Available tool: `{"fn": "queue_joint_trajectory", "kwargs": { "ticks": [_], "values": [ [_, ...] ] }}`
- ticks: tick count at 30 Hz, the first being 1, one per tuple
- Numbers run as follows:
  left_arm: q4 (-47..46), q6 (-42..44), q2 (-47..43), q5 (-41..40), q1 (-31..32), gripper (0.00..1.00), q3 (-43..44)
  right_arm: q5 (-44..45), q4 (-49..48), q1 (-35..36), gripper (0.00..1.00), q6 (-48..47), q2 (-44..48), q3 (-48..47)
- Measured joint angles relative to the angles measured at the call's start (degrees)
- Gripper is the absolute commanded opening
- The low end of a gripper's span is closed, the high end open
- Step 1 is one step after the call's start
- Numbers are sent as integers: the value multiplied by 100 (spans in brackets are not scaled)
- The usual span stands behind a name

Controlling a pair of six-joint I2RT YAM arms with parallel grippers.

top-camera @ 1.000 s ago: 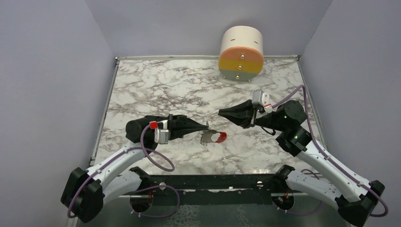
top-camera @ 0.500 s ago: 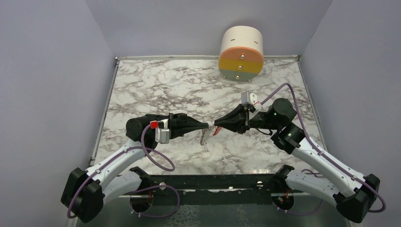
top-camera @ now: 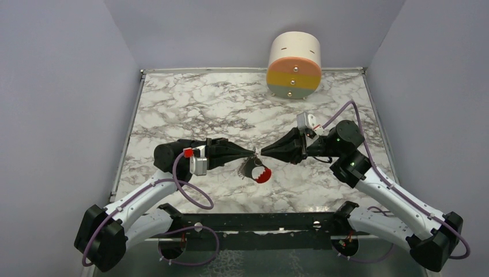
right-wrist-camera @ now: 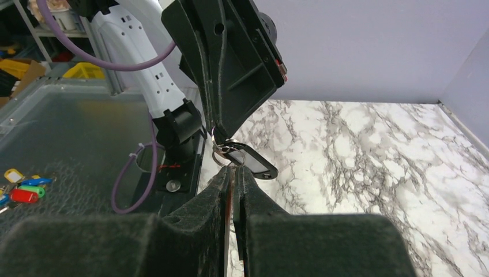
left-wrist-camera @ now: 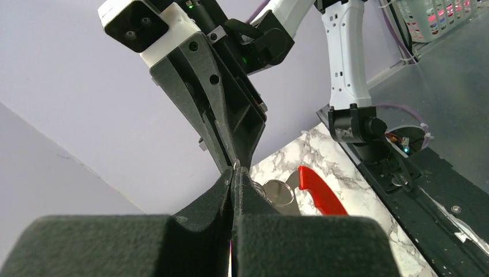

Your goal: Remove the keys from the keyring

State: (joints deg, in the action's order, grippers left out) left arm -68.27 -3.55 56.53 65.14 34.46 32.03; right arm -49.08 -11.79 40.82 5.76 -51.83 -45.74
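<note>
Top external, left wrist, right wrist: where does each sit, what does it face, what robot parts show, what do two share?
Top external: above, behind the bases, looking down on the table; both arms show.
Left wrist: on the left arm, facing the right hand; own fingers show.
Right wrist: on the right arm, facing the left hand; own fingers show.
Shared: both wrist views show the keyring.

Left fingers (top-camera: 239,153) and right fingers (top-camera: 275,151) tip to tip, each pair pinched closed.

Keys (top-camera: 248,168) too small; keyring (right-wrist-camera: 217,152) grip point hidden.
</note>
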Motion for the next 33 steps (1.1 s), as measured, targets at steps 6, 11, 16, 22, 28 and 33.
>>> {"fn": "queue_joint_trajectory", "kwargs": {
  "ticks": [6, 11, 16, 22, 28, 33],
  "values": [
    [2, 79, 9, -2, 0, 0, 0, -157, -337, 0, 8, 168, -140, 2],
    [7, 120, 61, -2, 0, 0, 0, -267, -535, 0, 8, 282, -221, 15],
    [2, 140, 66, -2, 0, 0, 0, -313, -667, 0, 8, 334, -251, 57],
    [-61, 127, 70, -2, 0, 0, 0, -310, -752, 0, 8, 343, -256, 76],
    [-232, 31, 83, 0, 0, 0, 0, -310, -780, 0, 8, 343, -299, 85],
    [-435, -103, 103, 0, 0, 0, 0, -310, -804, 0, 8, 343, -304, 107]
  ]
}}
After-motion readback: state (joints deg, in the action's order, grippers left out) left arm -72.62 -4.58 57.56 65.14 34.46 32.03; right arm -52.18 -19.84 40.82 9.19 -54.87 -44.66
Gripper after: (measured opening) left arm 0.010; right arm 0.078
